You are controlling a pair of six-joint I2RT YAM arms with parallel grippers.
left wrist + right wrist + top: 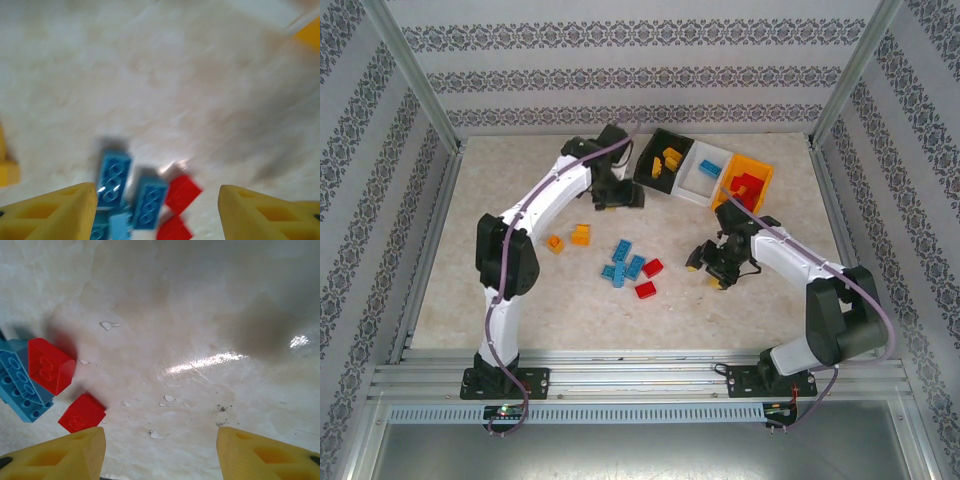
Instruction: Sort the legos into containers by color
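Loose legos lie mid-table: two orange-yellow ones (pixel 580 235), a blue cluster (pixel 623 262) and two red bricks (pixel 649 278). The containers stand at the back: the black bin (pixel 654 172) holds orange-yellow bricks, the white bin (pixel 694 183) a blue one, the orange bin (pixel 763 172) red ones. My left gripper (pixel 619 197) hovers beside the black bin, open and empty. In its blurred wrist view the left gripper (pixel 157 215) has blue bricks (pixel 114 177) and red bricks (pixel 182 192) ahead. My right gripper (pixel 706 270) is low, right of the red bricks. The right gripper (pixel 160 455) stands open over bare table, red bricks (pixel 81 412) to its left.
Patterned walls and metal frame posts (pixel 410 75) enclose the table on three sides. A metal rail (pixel 640 375) runs along the near edge by the arm bases. Bare tabletop (pixel 790 230) lies right of the right arm.
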